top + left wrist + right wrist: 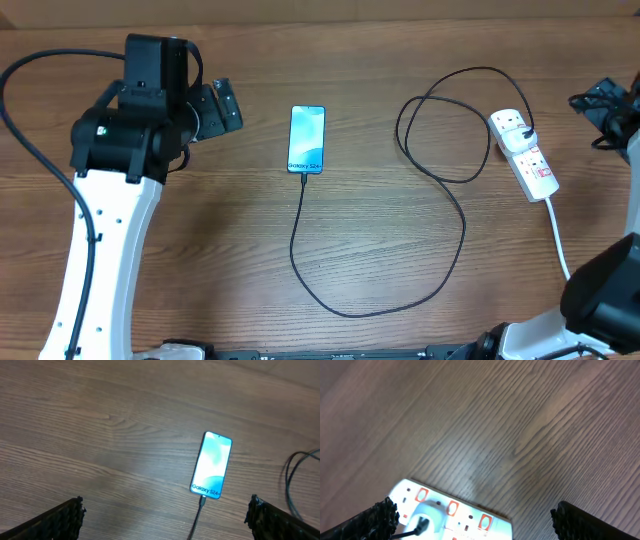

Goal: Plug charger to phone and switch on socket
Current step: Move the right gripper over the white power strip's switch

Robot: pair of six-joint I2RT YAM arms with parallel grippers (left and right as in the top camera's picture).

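Wooden table (200, 260), two arms, one phone on its lead, one power strip.
Left gripper (172, 521): fingers wide apart, holding nothing, raised over bare wood left of the phone. Samsung Galaxy phone (307, 139): flat near table centre, screen lit blue. Charger cable (300, 250): black, its tip meeting the phone's near short edge; it sweeps in a wide curve to the right, coils once, and ends at a white plug (524, 133) seated in the socket. Socket (525, 150): white strip, right side, thick white cord (560, 235) trailing toward the near edge; switch positions unclear. Right gripper (475, 517): fingers spread, empty, over bare wood right of the strip.
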